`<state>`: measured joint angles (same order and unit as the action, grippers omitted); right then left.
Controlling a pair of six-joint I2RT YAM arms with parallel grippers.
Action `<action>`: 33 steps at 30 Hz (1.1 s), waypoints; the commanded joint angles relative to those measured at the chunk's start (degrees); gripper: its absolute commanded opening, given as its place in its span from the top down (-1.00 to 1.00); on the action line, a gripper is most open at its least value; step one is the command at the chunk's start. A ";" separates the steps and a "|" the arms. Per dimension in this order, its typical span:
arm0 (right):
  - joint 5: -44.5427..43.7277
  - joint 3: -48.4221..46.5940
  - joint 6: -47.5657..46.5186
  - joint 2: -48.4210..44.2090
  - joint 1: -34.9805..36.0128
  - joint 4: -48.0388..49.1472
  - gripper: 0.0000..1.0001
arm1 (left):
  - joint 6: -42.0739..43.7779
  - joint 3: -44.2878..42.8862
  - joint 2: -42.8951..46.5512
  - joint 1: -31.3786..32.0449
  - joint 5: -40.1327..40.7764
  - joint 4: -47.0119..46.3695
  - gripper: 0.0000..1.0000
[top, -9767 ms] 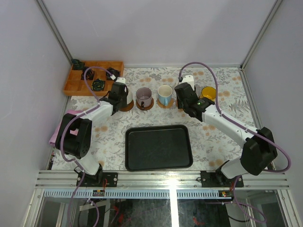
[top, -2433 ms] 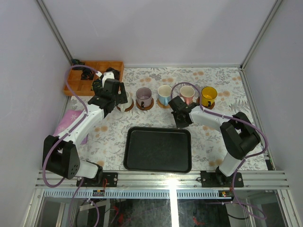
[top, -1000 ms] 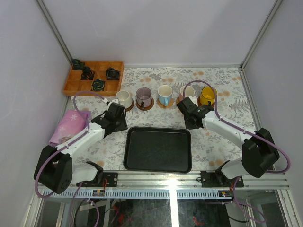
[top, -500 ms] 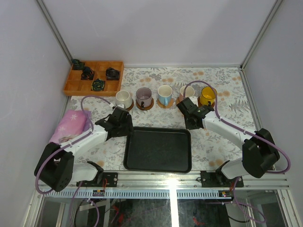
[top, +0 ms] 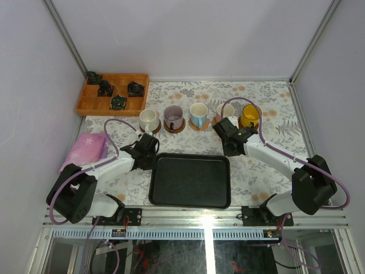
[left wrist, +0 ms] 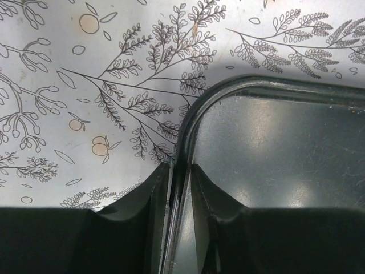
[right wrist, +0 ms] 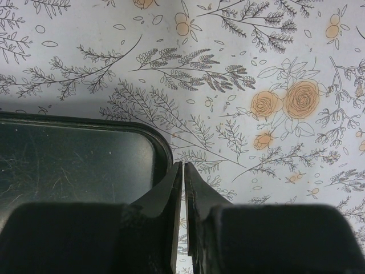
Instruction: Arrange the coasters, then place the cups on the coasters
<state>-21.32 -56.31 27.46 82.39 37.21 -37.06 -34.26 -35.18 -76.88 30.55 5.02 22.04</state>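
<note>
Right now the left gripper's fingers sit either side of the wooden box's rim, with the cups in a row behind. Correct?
Not the wooden box: the left wrist view shows the left gripper straddling the rim of the black tray. The cups do stand in a row behind.

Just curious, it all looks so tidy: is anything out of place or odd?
Nothing spilled or toppled; the five small handled mugs stand upright on round brown wooden coasters. Only oddity: the left gripper pinches the rim of the black rectangular tray.
</note>
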 commanded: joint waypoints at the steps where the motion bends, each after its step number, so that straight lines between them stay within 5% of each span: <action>1: -0.14 -2.38 -0.65 -0.31 0.03 -0.97 0.78 | -0.63 0.29 0.17 1.03 -0.55 -1.39 0.59; 7: -0.51 -2.49 -0.41 -0.21 -0.02 -0.84 0.79 | -0.30 0.11 0.87 1.72 -0.86 0.37 0.81; 15: -0.12 -2.83 -0.22 -0.07 0.05 -1.07 0.79 | -0.37 0.33 1.97 2.31 -0.32 2.45 0.79; 19: -0.04 -2.82 -0.30 0.05 0.04 -0.97 0.79 | -0.28 0.07 2.22 2.25 0.85 3.37 0.42; 25: -0.24 -3.35 -0.65 0.23 -0.01 -0.61 0.79 | 0.34 -2.26 3.02 2.24 3.52 5.00 -0.42; 33: -2.54 -5.21 -1.07 -0.45 -0.03 0.07 0.79 | 1.61 -7.52 3.99 2.24 5.53 8.71 -0.45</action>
<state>-21.52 -58.17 27.20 82.56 37.21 -37.19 -33.85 -38.74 -74.81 32.56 8.10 27.88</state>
